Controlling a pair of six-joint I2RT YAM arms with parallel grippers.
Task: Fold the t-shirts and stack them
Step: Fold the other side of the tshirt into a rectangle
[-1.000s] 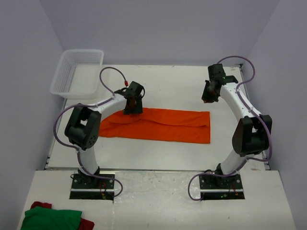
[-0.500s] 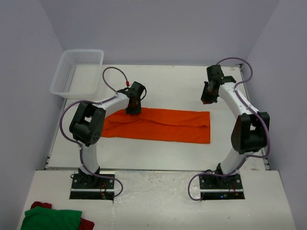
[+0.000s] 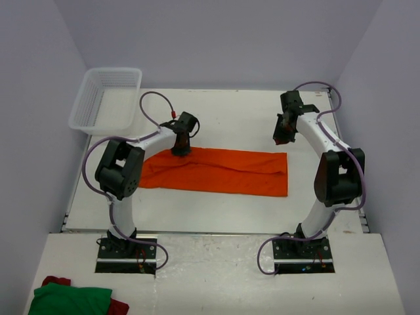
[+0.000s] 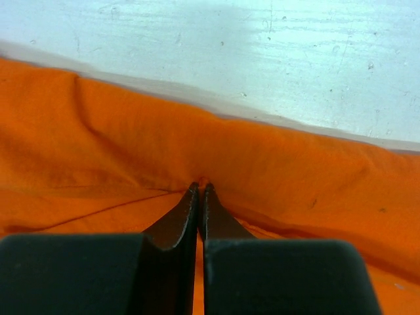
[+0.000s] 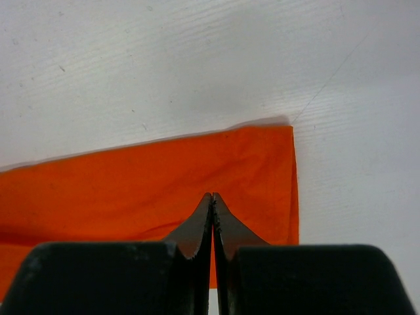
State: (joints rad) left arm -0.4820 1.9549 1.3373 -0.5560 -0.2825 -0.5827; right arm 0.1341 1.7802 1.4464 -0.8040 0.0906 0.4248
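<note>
On the white table (image 3: 243,118), a plain bright orange fabric t-shirt (image 3: 223,172) lies folded into a long band running from 9 to 3 o'clock across the middle. The left gripper (image 4: 200,190) is down at the band's 11 o'clock edge, its black fingers pressed together on a pucker of the orange cloth, with creases running into the tips. The right gripper (image 5: 212,197) hangs above bare table just past the band's 1 o'clock corner, fingers together and holding nothing. A white plastic mesh basket (image 3: 111,69) sits at the table's 10 o'clock corner.
</note>
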